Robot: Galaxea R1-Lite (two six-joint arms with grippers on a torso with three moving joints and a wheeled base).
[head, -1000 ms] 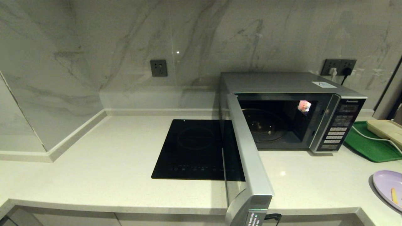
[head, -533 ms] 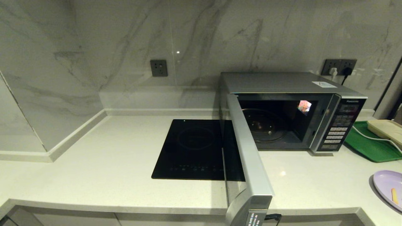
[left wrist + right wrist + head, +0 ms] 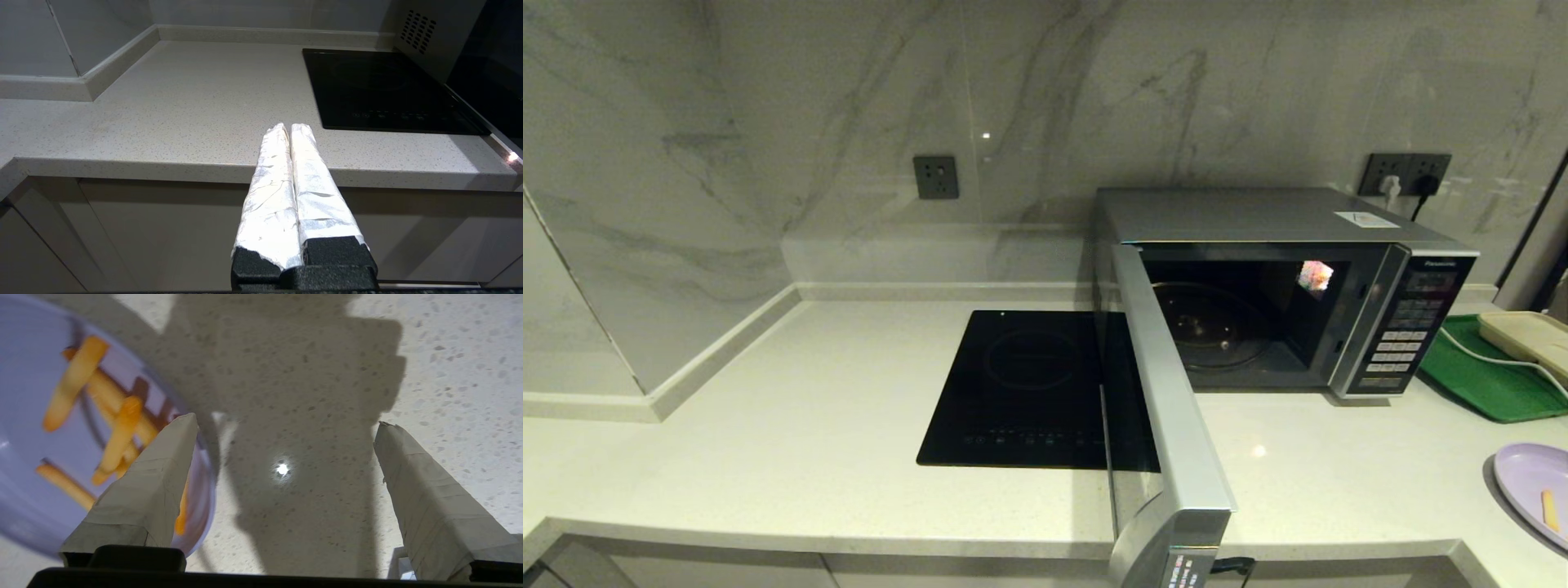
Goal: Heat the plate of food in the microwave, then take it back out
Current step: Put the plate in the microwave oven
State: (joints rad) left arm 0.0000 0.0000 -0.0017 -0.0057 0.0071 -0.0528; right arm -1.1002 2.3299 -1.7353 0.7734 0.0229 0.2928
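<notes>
Round plate of food [image 3: 36,457] beside spread right hand [image 3: 286,424].

Through the right wrist camera you are looking straight down on the speckled pale countertop [image 3: 310,375]. Your right gripper [image 3: 286,428] hangs above it with its two tape-wrapped fingers [image 3: 143,498] spread wide apart and nothing between them. The lavender plate of food [image 3: 24,490] lies off to one side, its rim passing under one finger, so that finger overlaps the plate's edge while the other finger stands over bare counter. You can see several orange-yellow fries [image 3: 73,381] lying crossed on the plate. The gripper's shadow falls dark across the counter between the fingers, with a small bright glint [image 3: 282,468] in it.
</notes>
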